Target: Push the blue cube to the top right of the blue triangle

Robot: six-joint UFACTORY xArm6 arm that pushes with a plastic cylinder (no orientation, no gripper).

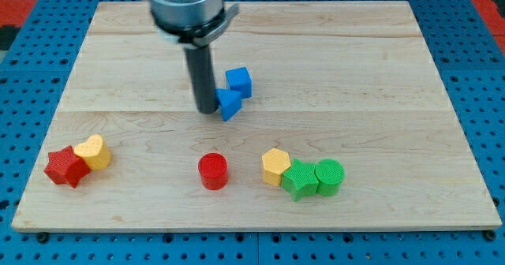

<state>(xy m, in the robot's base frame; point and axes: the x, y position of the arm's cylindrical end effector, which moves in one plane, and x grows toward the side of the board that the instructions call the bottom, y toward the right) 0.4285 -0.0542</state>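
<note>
Blue cube (238,81) sits upright, touching blue triangle's (229,105) top right.

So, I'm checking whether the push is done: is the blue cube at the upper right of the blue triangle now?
Yes, the blue cube sits touching the blue triangle at its upper right, with my tip just left of the triangle.

The pale wooden table (379,52) shows light grain with faint plank seams, on a blue perforated base (489,76). Blue cube (238,81), blue triangle (229,104). Red star (65,167), yellow heart (95,151), red cylinder (212,171), yellow hexagon (275,166), green star-like block (300,179), green cylinder (330,177). Dark rod, grey metal collar (186,9).
</note>
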